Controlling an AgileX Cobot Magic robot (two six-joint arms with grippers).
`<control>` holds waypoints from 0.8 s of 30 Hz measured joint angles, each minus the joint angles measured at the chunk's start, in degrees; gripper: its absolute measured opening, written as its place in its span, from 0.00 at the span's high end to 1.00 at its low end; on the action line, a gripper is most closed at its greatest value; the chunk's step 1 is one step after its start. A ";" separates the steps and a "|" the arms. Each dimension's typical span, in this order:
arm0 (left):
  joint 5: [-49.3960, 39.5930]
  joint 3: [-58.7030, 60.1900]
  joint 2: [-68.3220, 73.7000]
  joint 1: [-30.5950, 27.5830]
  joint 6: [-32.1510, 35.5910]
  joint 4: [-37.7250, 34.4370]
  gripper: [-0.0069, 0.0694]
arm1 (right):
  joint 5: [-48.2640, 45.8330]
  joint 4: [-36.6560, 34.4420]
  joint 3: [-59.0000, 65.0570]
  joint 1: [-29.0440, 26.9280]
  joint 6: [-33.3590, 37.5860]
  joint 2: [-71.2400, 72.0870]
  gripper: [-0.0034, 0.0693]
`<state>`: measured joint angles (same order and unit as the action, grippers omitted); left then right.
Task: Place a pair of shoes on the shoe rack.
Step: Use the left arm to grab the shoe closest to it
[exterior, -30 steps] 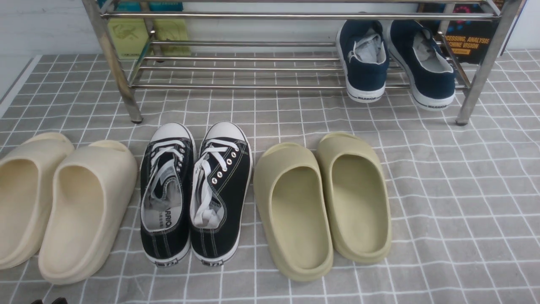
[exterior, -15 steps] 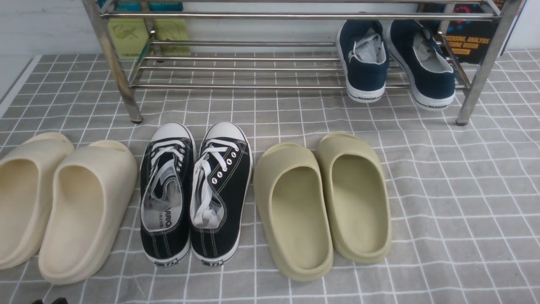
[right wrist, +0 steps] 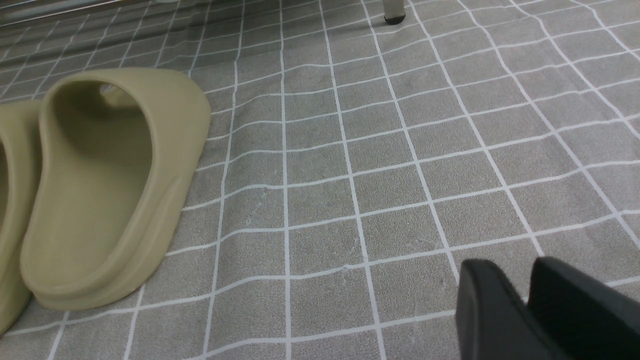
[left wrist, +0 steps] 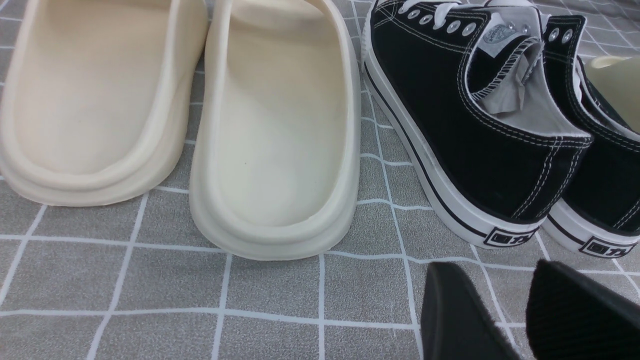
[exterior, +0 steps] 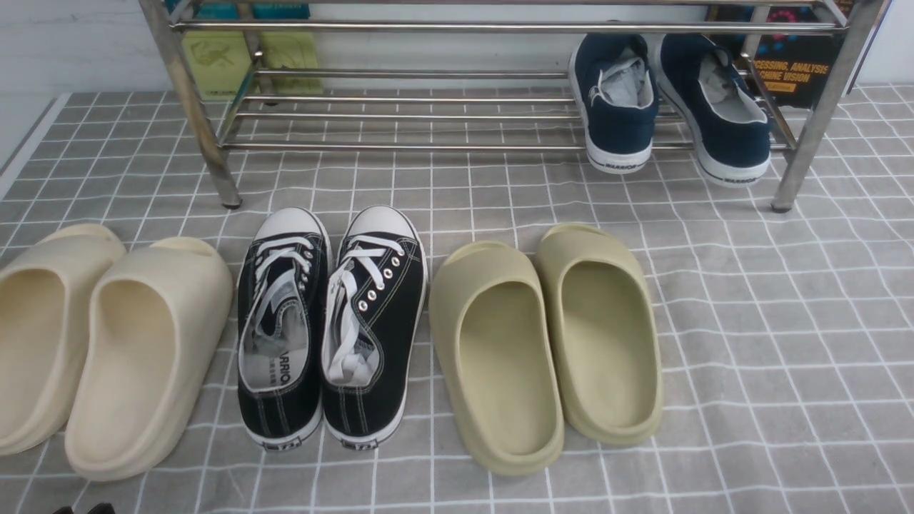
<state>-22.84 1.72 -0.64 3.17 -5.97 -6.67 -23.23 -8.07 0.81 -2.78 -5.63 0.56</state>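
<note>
Standing side by side in front of the shoe rack (exterior: 457,27), heels toward the robot to suit a rear grasp, the pair of shoes (exterior: 332,325) lies ungripped: the left gripper (left wrist: 495,266) hovers behind the heels, partly open and empty; the right gripper (right wrist: 510,262) holds nothing, also partly open.

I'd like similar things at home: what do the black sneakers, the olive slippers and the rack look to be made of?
Black sneakers: matte woven canvas, judging by the visible white stitching, with smooth, rubbery-looking white soles. Olive slippers: probably moulded foam, each one seamless matte piece. Shoe rack: polished metal tubes, bright with reflections.
</note>
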 joint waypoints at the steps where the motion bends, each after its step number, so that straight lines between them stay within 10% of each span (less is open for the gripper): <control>1: 0.00 0.00 0.00 0.00 0.00 0.00 0.60 | 0.00 0.00 0.00 0.00 0.00 0.00 0.73; 10: 3.33 0.00 0.00 0.00 0.00 0.00 0.60 | 0.00 0.05 0.00 0.00 0.00 0.00 0.71; 24: 47.57 0.00 0.00 0.00 -5.63 1.18 0.60 | 0.00 0.05 0.00 0.00 0.00 0.00 0.69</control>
<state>24.73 1.72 -0.64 3.17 -11.60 -5.49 -23.23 -8.02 0.81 -2.78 -5.63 0.56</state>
